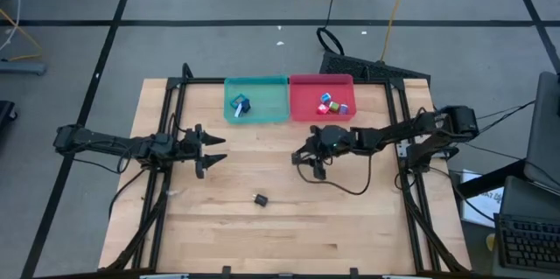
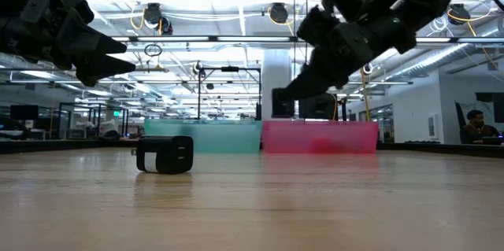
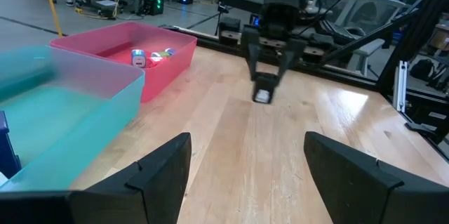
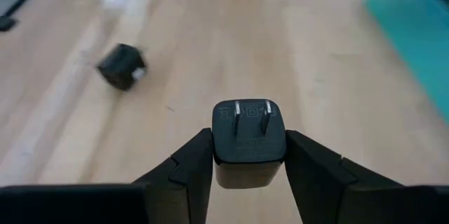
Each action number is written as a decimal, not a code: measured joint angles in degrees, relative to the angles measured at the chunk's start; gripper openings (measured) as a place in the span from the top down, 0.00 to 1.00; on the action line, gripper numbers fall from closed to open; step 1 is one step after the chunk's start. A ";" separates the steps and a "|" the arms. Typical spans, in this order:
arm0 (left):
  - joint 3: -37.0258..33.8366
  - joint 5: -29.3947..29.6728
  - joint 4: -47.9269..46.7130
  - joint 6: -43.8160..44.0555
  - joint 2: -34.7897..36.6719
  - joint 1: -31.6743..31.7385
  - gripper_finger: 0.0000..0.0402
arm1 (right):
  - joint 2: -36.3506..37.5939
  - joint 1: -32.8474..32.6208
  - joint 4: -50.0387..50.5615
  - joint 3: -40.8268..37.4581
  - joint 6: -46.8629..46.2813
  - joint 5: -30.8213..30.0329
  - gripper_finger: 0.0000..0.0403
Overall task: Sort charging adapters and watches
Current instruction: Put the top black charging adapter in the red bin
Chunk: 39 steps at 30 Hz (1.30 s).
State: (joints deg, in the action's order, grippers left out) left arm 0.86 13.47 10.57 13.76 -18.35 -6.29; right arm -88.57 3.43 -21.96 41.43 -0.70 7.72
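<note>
Right gripper [image 1: 317, 164] hangs above the middle of the wooden table [image 1: 350, 218], just in front of the red bin [image 1: 320, 98], its fingers clamped on a black charging adapter [image 4: 248, 136]. From the wrist camera the adapter sits squarely between the two fingers, its metal prongs facing out. Seen from across the table, the block is lifted clear of the wood.

A second black adapter [image 1: 260, 199] lies alone on the table nearer the front edge, well apart from both arms; at table height it shows as a dark cube [image 2: 164, 155] resting on the surface.

Over on the left side, the left gripper [image 1: 213, 149] waits above the table with its fingers spread wide and nothing between them.

At the back edge, the teal bin [image 1: 256, 100] and the red bin stand side by side, touching. Inside the teal one lie the watches [image 1: 239, 104], blue and dark. Inside the red one sits a small cluster of coloured adapters [image 1: 332, 103], red, light blue and white among them.
</note>
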 joint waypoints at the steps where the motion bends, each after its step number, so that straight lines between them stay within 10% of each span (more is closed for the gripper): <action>1: 0.00 -0.02 0.00 -0.01 -0.02 -0.01 0.31 | 0.85 0.43 -0.30 -0.92 -0.18 -0.93 0.64; 13: 0.00 0.00 0.02 0.00 -0.01 -0.01 0.31 | 10.75 5.48 -0.34 -7.25 -1.95 -13.94 0.63; 39: 0.00 0.00 0.00 -0.02 -0.02 0.00 0.31 | 15.06 29.09 6.92 -7.61 -3.58 -18.44 0.65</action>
State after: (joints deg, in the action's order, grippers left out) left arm 0.86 13.47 10.57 13.74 -18.37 -6.29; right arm -73.52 32.52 -15.05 33.82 -4.27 -10.72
